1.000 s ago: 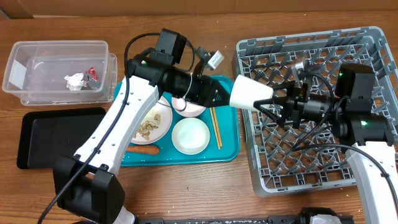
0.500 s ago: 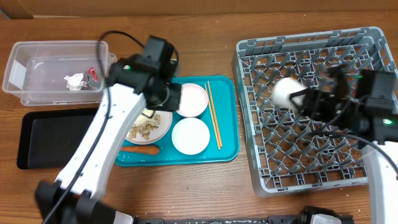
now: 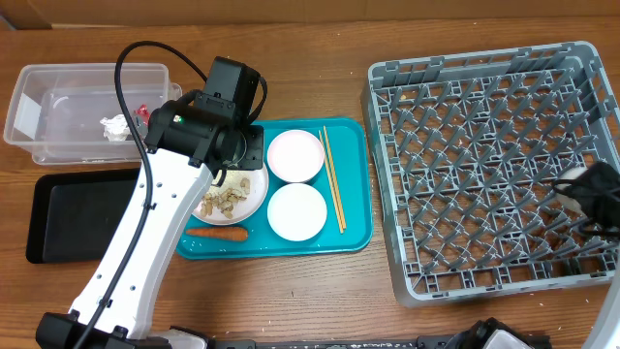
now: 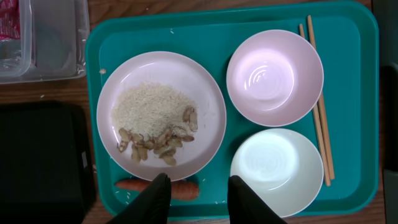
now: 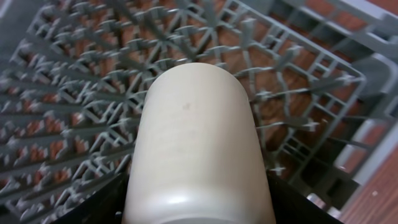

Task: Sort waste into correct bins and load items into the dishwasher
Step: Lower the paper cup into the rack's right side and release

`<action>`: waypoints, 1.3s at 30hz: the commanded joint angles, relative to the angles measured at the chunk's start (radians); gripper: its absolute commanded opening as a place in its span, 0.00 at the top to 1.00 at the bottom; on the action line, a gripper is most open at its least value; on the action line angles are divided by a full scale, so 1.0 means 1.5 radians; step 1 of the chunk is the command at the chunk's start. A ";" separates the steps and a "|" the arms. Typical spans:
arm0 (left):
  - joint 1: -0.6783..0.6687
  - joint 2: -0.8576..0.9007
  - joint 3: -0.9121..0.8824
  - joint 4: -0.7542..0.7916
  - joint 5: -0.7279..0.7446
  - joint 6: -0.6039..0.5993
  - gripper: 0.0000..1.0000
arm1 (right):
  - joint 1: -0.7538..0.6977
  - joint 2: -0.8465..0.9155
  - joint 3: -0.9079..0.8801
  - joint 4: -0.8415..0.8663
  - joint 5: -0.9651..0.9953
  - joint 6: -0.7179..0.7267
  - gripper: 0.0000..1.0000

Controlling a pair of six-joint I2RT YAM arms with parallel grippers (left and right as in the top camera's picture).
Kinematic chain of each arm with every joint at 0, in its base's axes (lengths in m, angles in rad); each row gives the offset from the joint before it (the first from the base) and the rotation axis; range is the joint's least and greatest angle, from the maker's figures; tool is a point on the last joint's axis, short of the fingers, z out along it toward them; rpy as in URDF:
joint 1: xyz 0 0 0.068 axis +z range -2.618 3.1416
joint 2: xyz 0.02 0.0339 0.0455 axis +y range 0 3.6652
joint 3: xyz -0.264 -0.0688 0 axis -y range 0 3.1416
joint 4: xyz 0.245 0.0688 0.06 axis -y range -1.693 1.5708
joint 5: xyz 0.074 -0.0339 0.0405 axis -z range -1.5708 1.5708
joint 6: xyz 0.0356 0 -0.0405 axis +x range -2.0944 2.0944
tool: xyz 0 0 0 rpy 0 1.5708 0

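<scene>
While my right gripper [image 5: 198,214] holds the cup [image 5: 198,137] at the rack's [image 3: 383,194] right edge, wrapper [image 3: 143,113] and paper [image 3: 116,124] lie in the tub [image 3: 29,78]; scraps [image 4: 155,140], carrot [image 4: 134,185], plate [image 4: 208,87], bowls [image 4: 275,78] and chopsticks [image 4: 317,93] wait on the tray [image 4: 217,25], under my empty, part-open left gripper [image 4: 198,198].

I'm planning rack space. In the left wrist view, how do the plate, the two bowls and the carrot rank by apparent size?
Largest: the plate.
Next: the upper bowl and the lower bowl, which look alike, so unranked.
Smallest: the carrot, partly hidden.
</scene>
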 commanded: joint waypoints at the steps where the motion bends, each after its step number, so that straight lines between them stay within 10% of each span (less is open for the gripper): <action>1: 0.004 -0.004 0.009 0.000 -0.011 -0.015 0.67 | -0.023 0.022 0.016 0.002 0.034 0.028 0.68; 11: 0.004 -0.004 0.009 -0.002 -0.011 -0.014 0.66 | -0.026 0.126 0.015 -0.032 0.021 0.028 0.56; 20: 0.004 -0.004 0.009 -0.007 -0.011 -0.014 0.54 | -0.026 0.138 0.015 -0.036 -0.004 0.028 0.17; 32: 0.008 -0.004 0.009 -0.043 -0.010 -0.034 0.39 | 0.001 0.121 0.093 -0.048 -0.288 -0.085 0.15; 39: 0.037 -0.004 0.009 -0.049 0.005 -0.089 0.34 | 0.202 0.086 0.148 -0.050 -0.310 -0.118 0.15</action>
